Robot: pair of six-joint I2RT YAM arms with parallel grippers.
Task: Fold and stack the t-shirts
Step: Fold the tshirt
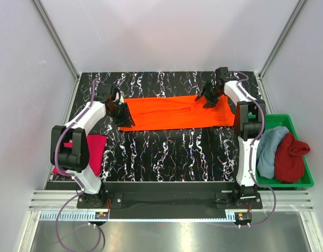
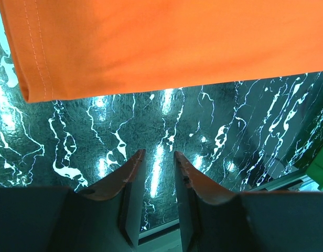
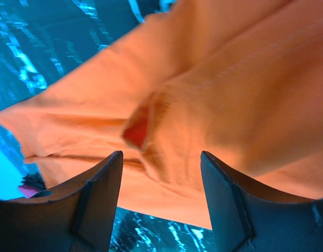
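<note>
Lying across the table's [image 1: 172, 152] far side: orange shirt [image 1: 177, 113], apparently folded lengthwise | left hand [image 2: 157, 153]: slightly parted, empty, just beside its left end | right hand [image 3: 161, 155]: spread wide, empty, over its right end

From above we see the whole bench [image 1: 167, 152]; our wrist views look down close, both sharing the orange t-shirt [image 1: 172, 113] at twelve o'clock.

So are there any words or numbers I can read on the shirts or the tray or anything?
None can be read anywhere.
The orange shirt is plain, with only stitching along its hem.
The pink shirt, blue shirt, dark red shirt and green tray show no letters.
The white squiggles on the table are a pattern, not writing.
</note>
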